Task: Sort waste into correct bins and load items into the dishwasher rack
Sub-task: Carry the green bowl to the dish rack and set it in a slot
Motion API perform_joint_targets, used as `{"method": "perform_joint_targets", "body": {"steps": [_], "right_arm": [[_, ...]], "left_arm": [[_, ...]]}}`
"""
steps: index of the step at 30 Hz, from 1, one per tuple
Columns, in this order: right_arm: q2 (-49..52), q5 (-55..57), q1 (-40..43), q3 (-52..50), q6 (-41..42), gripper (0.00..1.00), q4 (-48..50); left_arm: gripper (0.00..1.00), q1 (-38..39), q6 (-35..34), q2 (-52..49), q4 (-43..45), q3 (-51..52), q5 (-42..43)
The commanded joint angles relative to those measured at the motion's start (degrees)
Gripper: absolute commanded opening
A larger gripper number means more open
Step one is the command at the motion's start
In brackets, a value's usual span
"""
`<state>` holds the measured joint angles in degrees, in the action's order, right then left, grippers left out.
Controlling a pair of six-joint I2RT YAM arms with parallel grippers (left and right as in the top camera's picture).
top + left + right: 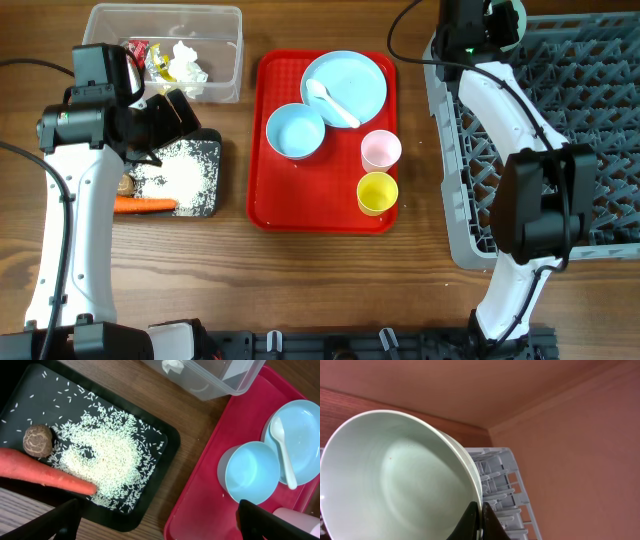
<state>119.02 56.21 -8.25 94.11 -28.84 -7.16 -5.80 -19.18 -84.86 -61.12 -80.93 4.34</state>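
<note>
Holding a greenish-white bowl (395, 485) by its rim, my right jaws are pinched fully closed on the edge, at the far corner of the rack (600, 130) on the side toward the red tray (258, 180). I judge the bowl rigid, light and smooth. A rim pinch may let it swivel, so seat it between pegs before release. My left jaws stand wide open and empty above the black tray (15, 400), which carries rice (105, 455), a carrot (45, 475) and a brown lump (38, 440). The second bowl (295, 131) sits on the red tray; grip its rim likewise.
</note>
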Motion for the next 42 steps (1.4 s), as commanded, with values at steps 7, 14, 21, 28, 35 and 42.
{"method": "perform_joint_targets", "body": {"steps": [7,14,21,28,35,42], "right_arm": [[2.99,1.86,0.48,0.0,-1.46,0.04,0.55],[4.22,1.86,0.61,0.0,-2.67,0.04,0.48],[4.22,5.79,0.59,0.0,-2.95,0.04,2.03],[4.22,8.96,0.81,0.0,-7.58,0.04,7.41],[4.22,7.82,-0.11,0.0,-5.29,0.04,2.49],[4.22,4.09,-2.05,0.0,-2.08,0.04,-3.8]], "left_arm": [[1.0,-0.26,0.72,-0.35,0.31,0.37,0.07],[1.0,-0.26,0.72,-0.35,0.31,0.37,0.07],[1.0,-0.26,0.72,-0.35,0.31,0.37,0.07],[1.0,-0.26,0.72,-0.35,0.31,0.37,0.07],[1.0,-0.26,0.72,-0.35,0.31,0.37,0.07],[1.0,-0.26,0.72,-0.35,0.31,0.37,0.07]]}}
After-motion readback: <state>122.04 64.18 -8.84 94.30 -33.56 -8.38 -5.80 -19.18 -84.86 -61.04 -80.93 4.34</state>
